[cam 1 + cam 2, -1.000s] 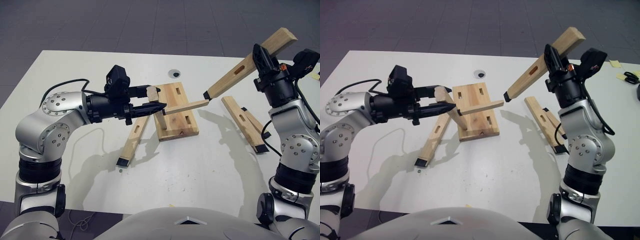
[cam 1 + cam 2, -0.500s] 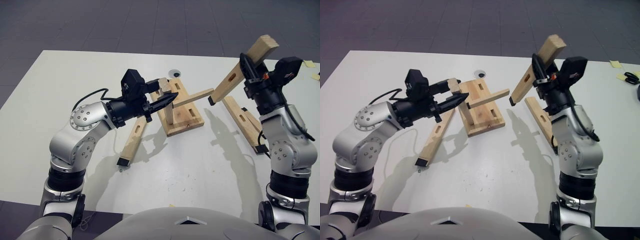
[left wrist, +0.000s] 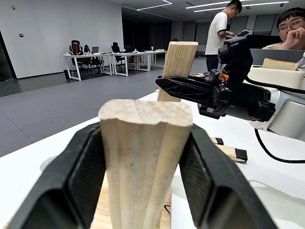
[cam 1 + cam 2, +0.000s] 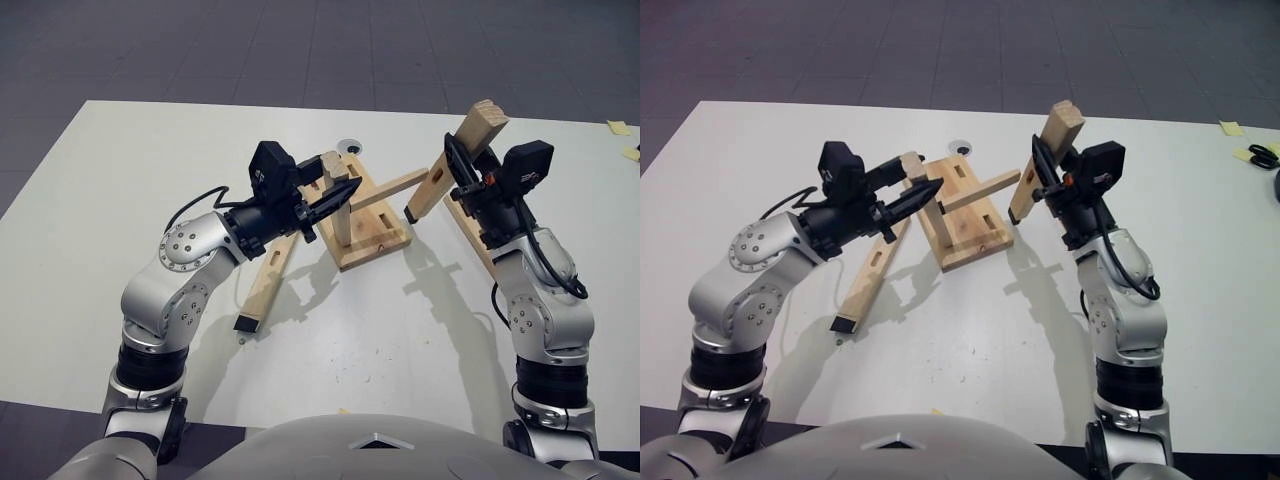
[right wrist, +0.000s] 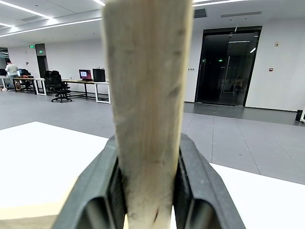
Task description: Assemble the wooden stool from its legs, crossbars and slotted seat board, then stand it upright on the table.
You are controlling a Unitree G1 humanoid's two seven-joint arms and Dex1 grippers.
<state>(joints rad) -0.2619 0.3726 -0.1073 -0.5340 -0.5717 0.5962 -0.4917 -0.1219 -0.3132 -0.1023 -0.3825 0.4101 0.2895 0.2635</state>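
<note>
My left gripper [image 4: 345, 190] is shut on the top of a wooden leg [image 4: 336, 205] that stands upright on the slotted seat board [image 4: 372, 236]. A crossbar [image 4: 388, 189] sticks out of that leg toward the right. My right gripper [image 4: 458, 165] is shut on a second slotted leg [image 4: 452, 162], held tilted above the table. The crossbar's free end meets this leg near its slot; whether it is inside I cannot tell. In the left wrist view the leg end [image 3: 145, 157] sits between the fingers; in the right wrist view the leg [image 5: 147, 95] does the same.
One loose leg [image 4: 266, 282] lies on the white table [image 4: 120, 170], under my left forearm. Another leg lies behind my right arm. A round cable hole [image 4: 350, 146] is just beyond the seat board. Yellow notes [image 4: 615, 127] lie at the table's far right.
My right arm swung its leg left and down until it reached the crossbar's end. My left gripper moved right and away with its leg, and the seat board turned with it.
</note>
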